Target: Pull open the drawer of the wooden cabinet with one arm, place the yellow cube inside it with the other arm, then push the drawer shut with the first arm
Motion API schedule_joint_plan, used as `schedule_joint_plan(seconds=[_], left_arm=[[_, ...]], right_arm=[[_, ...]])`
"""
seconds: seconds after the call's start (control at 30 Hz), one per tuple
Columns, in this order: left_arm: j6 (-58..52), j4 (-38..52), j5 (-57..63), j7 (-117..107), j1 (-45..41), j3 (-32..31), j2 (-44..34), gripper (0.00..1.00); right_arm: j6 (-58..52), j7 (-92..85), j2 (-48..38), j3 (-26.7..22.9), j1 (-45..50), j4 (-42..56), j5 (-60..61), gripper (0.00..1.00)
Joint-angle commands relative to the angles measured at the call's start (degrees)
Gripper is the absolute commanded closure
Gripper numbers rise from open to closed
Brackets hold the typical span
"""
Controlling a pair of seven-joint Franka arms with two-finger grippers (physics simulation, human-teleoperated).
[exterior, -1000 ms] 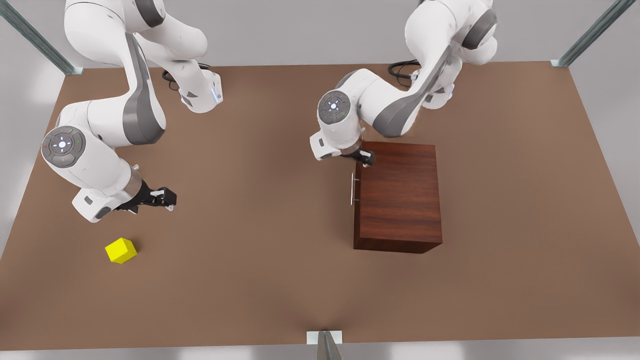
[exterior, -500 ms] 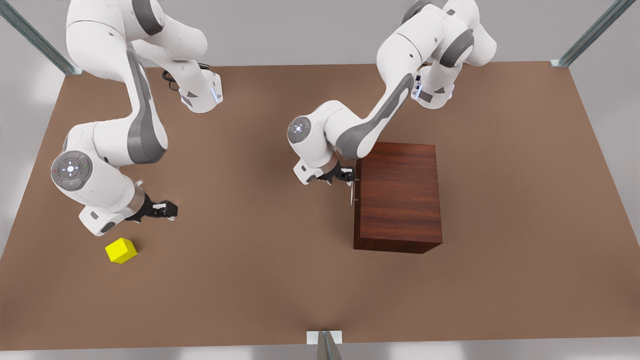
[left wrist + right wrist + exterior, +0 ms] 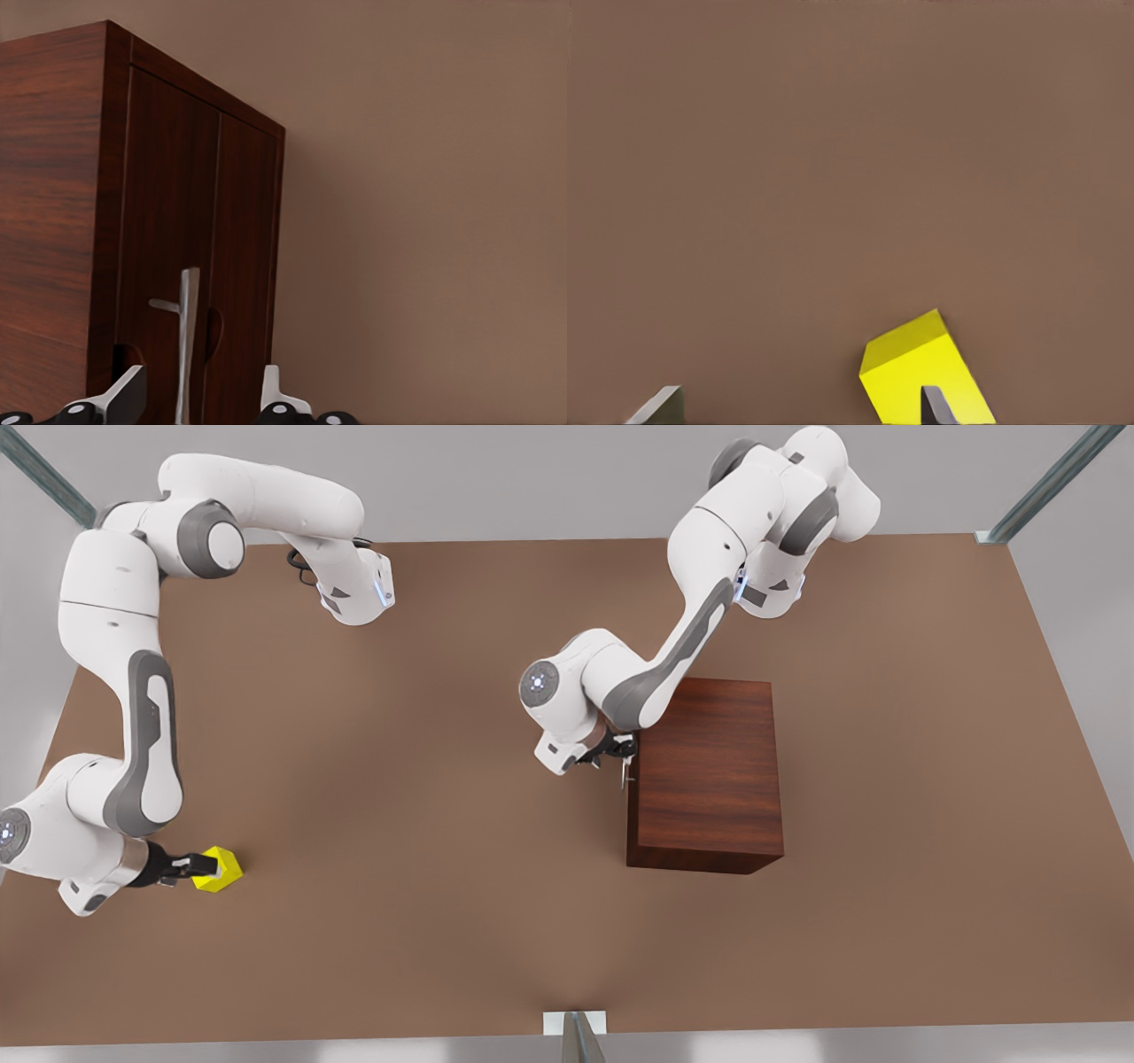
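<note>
**Front view: both grippers stationed at their targets**

Front view entry. The boxy dark reddish-brown wooden cabinet point(image 3: 705, 772) is seen standing on the brown table point(image 3: 443, 779), its drawer point(image 3: 190, 266) sitting flush. The left gripper point(image 3: 617, 755) is being held at the thin silver bar handle point(image 3: 625, 776); in the left wrist view its fingers point(image 3: 124, 396) are spread apart with the handle between them, untouched. The small bright yellow cube point(image 3: 220, 869) is lying near the front view's left edge. The right gripper point(image 3: 197, 863) is positioned at the cube, fingers point(image 3: 937, 405) wide apart, one overlapping the cube; contact cannot be judged.
</note>
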Motion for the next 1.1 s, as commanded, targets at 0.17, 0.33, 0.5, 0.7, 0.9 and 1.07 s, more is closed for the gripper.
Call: schedule_joint_plan(seconds=[0.17,0.33,0.5,0.7,0.9,1.07], left_arm=[[1.24,0.03,-0.04,-7.59,0.16,0.0,1.17,0.28],[1.77,0.12,0.05,-7.76,-0.02,-0.09,1.96,0.29],[2.65,0.73,-0.39,-7.85,-0.72,-0.97,1.96,0.31],[4.49,1.52,-0.48,-8.2,-1.34,-2.02,2.23,0.31],[6.34,3.72,-0.39,-8.11,-1.42,-2.11,3.54,0.31],[8.01,3.98,-0.48,-8.29,-1.6,-2.64,3.72,0.31]], right_arm=[[7.21,-56.97,2.53,-0.03,-3.25,-3.1,1.17,0.0],[7.29,-56.1,3.94,-0.11,-2.98,-3.98,-2.08,0.0],[7.47,-43.7,4.99,-0.11,-2.72,-4.07,-6.12,0.0],[7.82,-41.77,6.22,-0.11,-2.19,-4.07,-9.02,0.0],[7.91,-32.11,7.19,-0.03,-2.1,-4.07,-10.87,0.0],[8.35,-27.88,8.59,-0.03,-1.75,-3.89,-11.05,0.0]])
